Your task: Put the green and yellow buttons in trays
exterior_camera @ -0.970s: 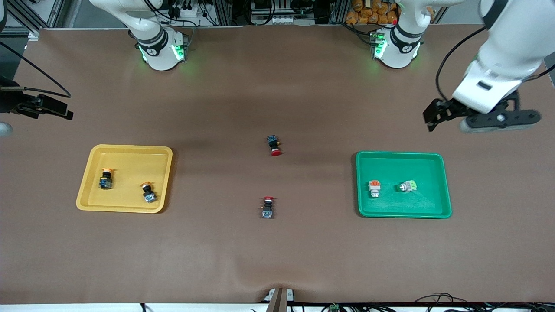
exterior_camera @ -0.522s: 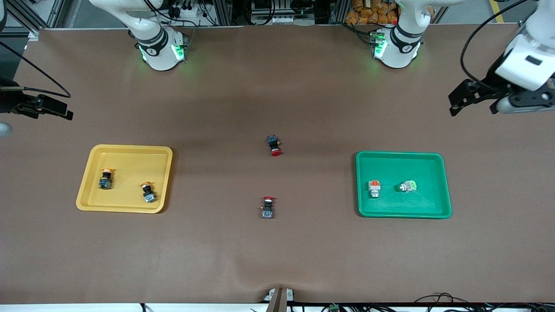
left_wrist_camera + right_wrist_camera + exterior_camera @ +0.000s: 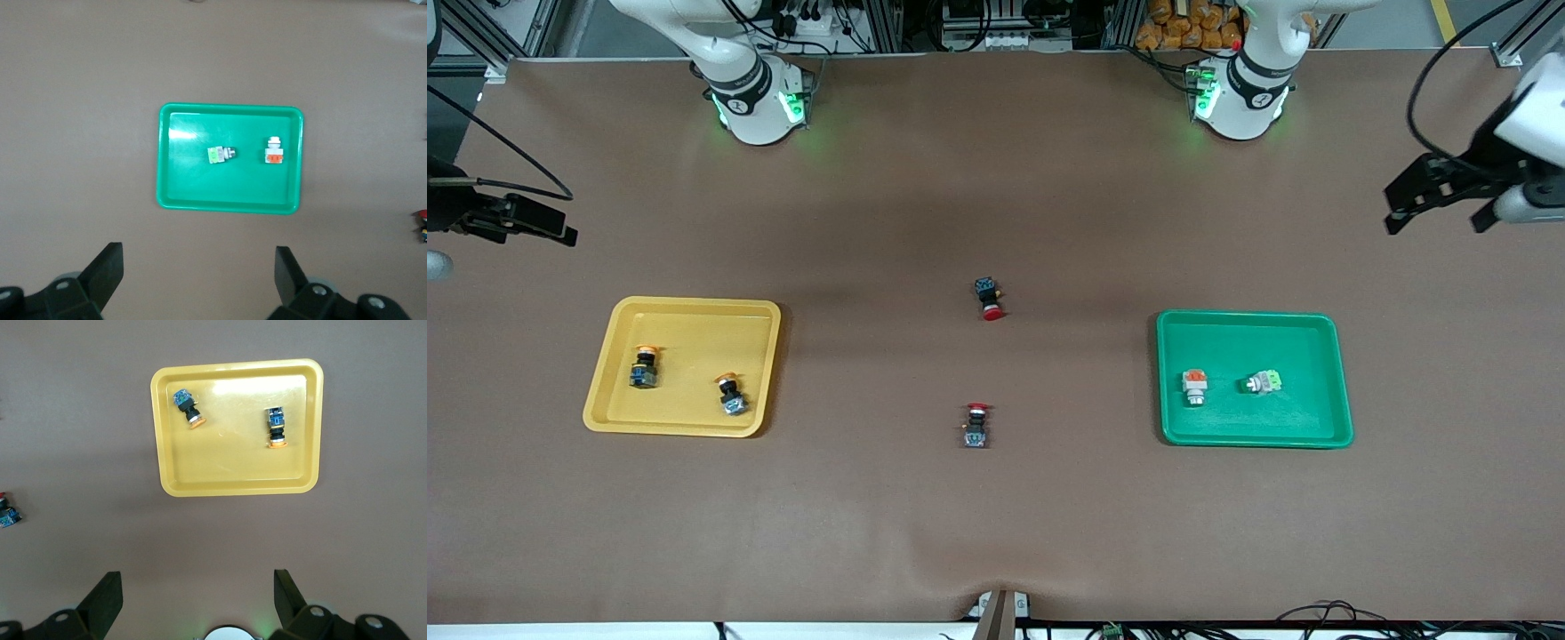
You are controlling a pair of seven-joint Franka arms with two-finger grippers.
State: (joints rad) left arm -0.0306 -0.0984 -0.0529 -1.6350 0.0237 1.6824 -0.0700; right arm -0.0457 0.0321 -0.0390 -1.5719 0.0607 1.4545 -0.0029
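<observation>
The green tray [image 3: 1254,340] lies toward the left arm's end of the table and holds two grey-bodied buttons, one orange and one green, lying apart. The yellow tray [image 3: 685,324] lies toward the right arm's end and holds two yellow buttons [image 3: 644,366] [image 3: 730,395]. My left gripper [image 3: 1440,203] is open and empty, high over bare table at the left arm's end, away from the green tray [image 3: 230,200]. My right gripper [image 3: 198,587] is open and empty, high up; the yellow tray [image 3: 233,480] shows below it.
Two dark-bodied switches with red caps lie on the brown table between the trays, one [image 3: 989,299] farther from the front camera than the other [image 3: 975,425]. The arms' bases [image 3: 751,98] [image 3: 1240,93] stand along the table's back edge.
My left gripper has moved up and outward toward the left arm's end of the table, away from the green tray. The right arm and all buttons have not moved.
</observation>
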